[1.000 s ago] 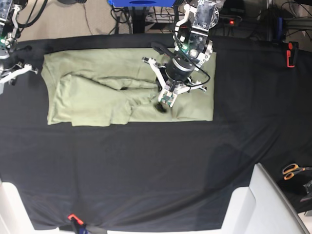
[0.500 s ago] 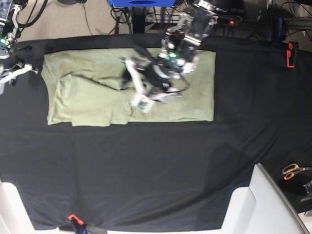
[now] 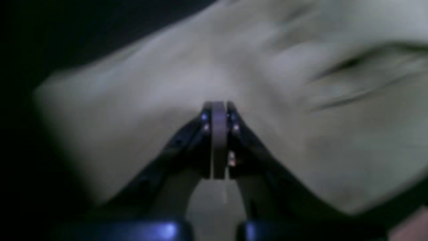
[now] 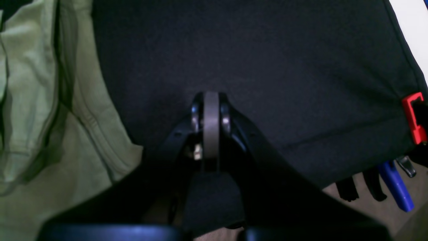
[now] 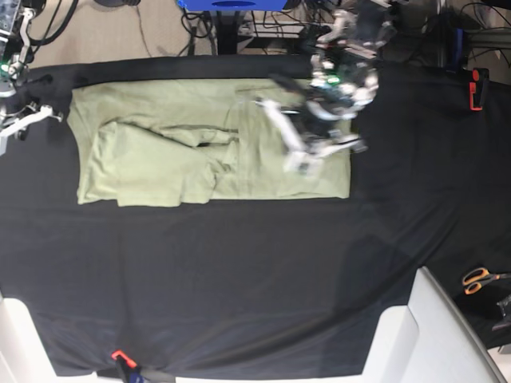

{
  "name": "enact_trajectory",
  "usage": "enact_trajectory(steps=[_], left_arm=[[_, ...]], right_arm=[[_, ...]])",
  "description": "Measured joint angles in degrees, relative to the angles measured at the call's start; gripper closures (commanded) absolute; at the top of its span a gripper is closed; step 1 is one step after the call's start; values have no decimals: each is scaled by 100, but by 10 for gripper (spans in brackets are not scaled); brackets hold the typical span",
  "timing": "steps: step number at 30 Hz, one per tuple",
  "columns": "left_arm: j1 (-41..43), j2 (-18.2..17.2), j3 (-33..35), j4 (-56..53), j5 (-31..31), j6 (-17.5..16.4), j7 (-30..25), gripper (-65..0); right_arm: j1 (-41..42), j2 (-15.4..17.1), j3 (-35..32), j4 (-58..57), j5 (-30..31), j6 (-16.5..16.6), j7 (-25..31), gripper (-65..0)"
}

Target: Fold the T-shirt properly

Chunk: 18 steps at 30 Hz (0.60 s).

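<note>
Across the upper middle of the base view, the T-shirt (image 5: 160, 152) lies partly folded on the black tablecloth (image 5: 239, 279). My left pincer (image 5: 297, 165) hangs over its right part, jaws together on nothing, likely between grabs. My right pincer (image 4: 210, 110) waits, also pressed together, over bare cloth. No readable writing.

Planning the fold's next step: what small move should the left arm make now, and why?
Probably move the left gripper off to the right, clear of the T-shirt, keeping it shut. Its jaws are shut with no cloth between them, above the shirt's right half, which lies flat while the middle is bunched. The right gripper is shut over the black tablecloth.
</note>
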Motion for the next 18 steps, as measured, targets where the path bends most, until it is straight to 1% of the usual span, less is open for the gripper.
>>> enact_trajectory(steps=[1, 2, 3, 4, 5, 6, 7, 8, 9, 10, 11, 12, 13, 14, 15, 16, 18], left_arm=[[63, -44, -243, 9, -22, -15, -2, 0], [129, -59, -503, 20, -85, -35, -35, 0], [219, -63, -743, 37, -181, -48, -116, 0], [315, -98, -1005, 39, -269, -79, -109, 0], [424, -136, -1296, 39, -446, -85, -101, 0], [522, -205, -1572, 39, -610, -81, -87, 0], [619, -306, -1823, 39, -807, -66, -61, 0], [684, -400, -2081, 39, -1043, -26, -46, 0], [737, -507, -2302, 37, -1283, -37, -48, 0], [772, -627, -2492, 37, -1502, -31, -57, 0], [839, -748, -2658, 39, -1764, -11, -111, 0], [909, -848, -2796, 42, -1991, -37, -129, 0], [992, -927, -2898, 39, -2138, -50, -173, 0], [1097, -988, -2990, 31, -2288, -79, -422, 0], [1231, -1047, -3077, 26, -2328, -94, -684, 0], [1346, -1093, -3141, 15, -2321, -90, -876, 0], [1521, -1123, -3257, 11, -2317, -26, -1130, 0]], right_arm=[[52, -4, 11, 0, 13, 20, 0, -8], [101, 0, 17, 0, 195, 20, 2, -9], [125, 4, 28, 2, 581, 9, 24, -9], [127, 17, 33, 7, 1113, 181, 26, -9], [109, 42, 33, -7, 1687, 527, 15, -9], [85, 76, 37, -22, 2286, 876, -114, -11], [76, 160, 55, -42, 2752, 1233, -393, -18], [94, 269, 98, -59, 3200, 1495, -697, -44], [166, 361, 199, -105, 3563, 1628, -922, -84], [310, 463, 315, -212, 3945, 1637, -1161, -156], [496, 595, 435, -396, 4282, 1661, -1482, -237], [678, 754, 525, -621, 4597, 1731, -1937, -335], [855, 883, 568, -859, 4791, 1829, -2361, -410], [1040, 986, 616, -1215, 5053, 2046, -2741, -491], [1193, 1043, 634, -1508, 5128, 2238, -2970, -534], [1342, 1093, 660, -1891, 5134, 2616, -3204, -551], [1539, 1220, 614, -2570, 5073, 3088, -3239, -549]])
